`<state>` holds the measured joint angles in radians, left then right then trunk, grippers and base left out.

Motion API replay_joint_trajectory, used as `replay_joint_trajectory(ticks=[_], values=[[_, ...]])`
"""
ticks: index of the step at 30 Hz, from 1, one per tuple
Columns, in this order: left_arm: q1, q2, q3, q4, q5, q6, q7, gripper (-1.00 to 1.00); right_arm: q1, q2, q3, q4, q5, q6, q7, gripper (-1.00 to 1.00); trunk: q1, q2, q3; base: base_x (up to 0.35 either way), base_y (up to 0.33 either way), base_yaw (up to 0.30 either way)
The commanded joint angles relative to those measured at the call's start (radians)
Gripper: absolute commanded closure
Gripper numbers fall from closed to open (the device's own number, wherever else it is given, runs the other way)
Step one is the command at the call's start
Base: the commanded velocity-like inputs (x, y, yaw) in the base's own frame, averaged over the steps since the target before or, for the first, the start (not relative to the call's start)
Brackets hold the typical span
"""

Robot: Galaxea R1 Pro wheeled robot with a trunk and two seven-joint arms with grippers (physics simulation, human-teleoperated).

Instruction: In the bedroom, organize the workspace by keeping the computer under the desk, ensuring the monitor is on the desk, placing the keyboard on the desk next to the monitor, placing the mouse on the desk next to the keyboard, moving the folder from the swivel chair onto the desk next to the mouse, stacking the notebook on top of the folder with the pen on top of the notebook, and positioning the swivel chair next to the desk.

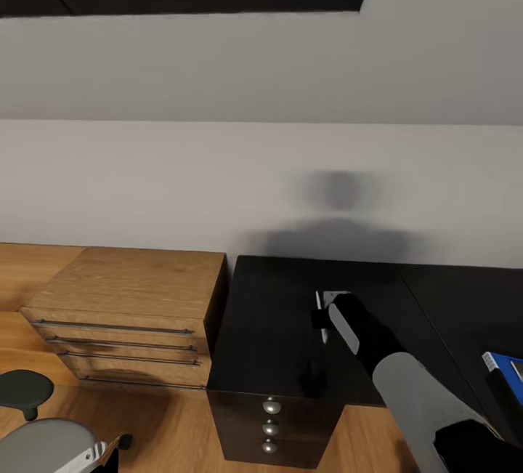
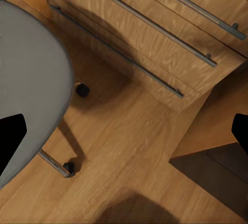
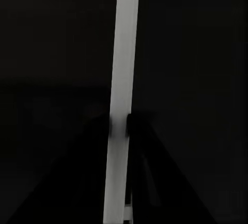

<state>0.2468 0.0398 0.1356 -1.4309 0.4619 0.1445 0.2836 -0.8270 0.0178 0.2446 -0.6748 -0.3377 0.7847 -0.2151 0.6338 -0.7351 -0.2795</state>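
Observation:
My right gripper (image 1: 325, 313) reaches over the black top of the desk (image 1: 269, 328), near its back middle. In the right wrist view the right gripper (image 3: 120, 126) is shut on the pen (image 3: 126, 38), a thin white stick held just above the dark desktop. The grey seat of the swivel chair (image 1: 43, 437) stands on the floor left of the desk's drawer unit. My left gripper (image 2: 124, 136) hangs open over the floor beside the chair seat (image 2: 26, 79), with nothing between its fingers. A blue flat item (image 1: 501, 365) lies at the desk's right side; I cannot tell whether it is the folder or the notebook.
A low light-wood cabinet (image 1: 138, 284) with long handles stands against the wall, just left of the desk; its drawers (image 2: 155, 28) face the chair. The desk's three-knob drawer unit (image 1: 271, 426) faces me. Wood floor lies between chair and cabinet.

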Motion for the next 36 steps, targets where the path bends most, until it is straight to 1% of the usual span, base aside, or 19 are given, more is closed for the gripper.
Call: replay_joint_trajectory(ticks=[1, 5, 6, 11, 14, 15, 30, 36], values=[[0.000, 0.000, -0.001, -0.002, 0.007, 0.004, 0.005, -1.00, 0.000, -0.002, -0.003, -0.013, -0.013, 0.018, -0.009, 1.00, -0.004, 0.006, 0.002, 0.000, 0.000, 0.000], [0.000, 0.000, -0.001, -0.002, 0.007, 0.004, 0.005, -1.00, 0.000, -0.005, -0.029, -0.031, -0.014, 0.044, -0.009, 1.00, -0.019, 0.034, 0.015, 0.000, 0.000, 0.000], [0.000, 0.000, -0.001, -0.002, 0.007, 0.004, 0.005, -1.00, 0.000, -0.006, -0.049, -0.035, -0.015, 0.053, -0.009, 1.00, -0.023, 0.041, 0.018, 0.000, 0.000, 0.000], [0.000, 0.001, -0.001, -0.001, 0.008, 0.005, 0.004, -1.00, 0.000, -0.008, -0.097, -0.042, -0.014, 0.065, -0.010, 1.00, -0.042, 0.076, 0.033, 0.000, 0.000, 0.000], [0.000, 0.001, -0.001, 0.000, 0.009, 0.006, 0.004, -1.00, 0.000, -0.011, -0.110, -0.046, -0.013, 0.069, -0.011, 1.00, -0.053, 0.097, 0.043, 0.000, 0.000, 0.000], [0.000, 0.001, -0.001, 0.001, 0.009, 0.006, 0.003, -1.00, 0.000, -0.012, -0.111, -0.048, -0.013, 0.070, -0.011, 1.00, -0.057, 0.104, 0.046, 0.000, 0.000, 0.000], [0.000, 0.002, -0.001, 0.012, 0.009, 0.004, 0.000, -1.00, 0.001, -0.013, -0.116, -0.063, -0.009, 0.069, -0.012, 1.00, -0.057, 0.104, 0.046, -0.004, 0.000, -0.004], [0.000, 0.002, -0.002, 0.019, 0.008, 0.004, 0.000, -1.00, 0.002, -0.012, -0.116, -0.064, -0.010, 0.066, -0.012, 1.00, -0.057, 0.104, 0.046, -0.254, 0.000, -0.159]])
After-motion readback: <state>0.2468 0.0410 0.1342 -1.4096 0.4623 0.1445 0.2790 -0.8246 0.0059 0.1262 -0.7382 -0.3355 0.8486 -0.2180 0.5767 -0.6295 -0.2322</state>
